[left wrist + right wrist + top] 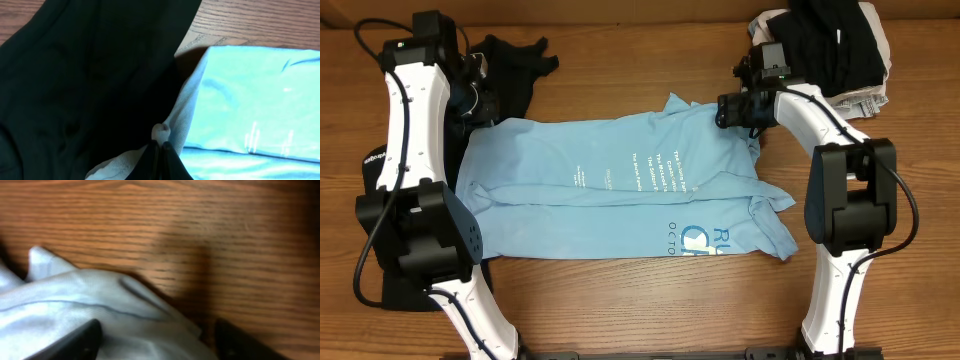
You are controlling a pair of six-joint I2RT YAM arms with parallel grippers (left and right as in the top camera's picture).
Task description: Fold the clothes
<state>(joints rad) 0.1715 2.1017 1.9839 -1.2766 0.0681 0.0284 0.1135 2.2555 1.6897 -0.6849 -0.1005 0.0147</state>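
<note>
The light-blue T-shirt [610,190] lies spread across the middle of the table, its lettering facing up and its lower part folded over. My left gripper [478,108] is at the shirt's upper left corner, beside the black garment [515,60]. In the left wrist view that gripper [160,144] is shut on a small pinch of the shirt's pale edge [161,132], with the black garment [75,75] to its left. My right gripper [728,110] is at the shirt's upper right edge. In the right wrist view it [157,330] stands open, its fingers astride a rumpled fold of the shirt [100,310].
A pile of black and white clothes [840,50] sits at the back right corner, behind the right arm. Bare wooden table [650,300] runs along the front, and more bare wood [225,240] lies beyond the right gripper.
</note>
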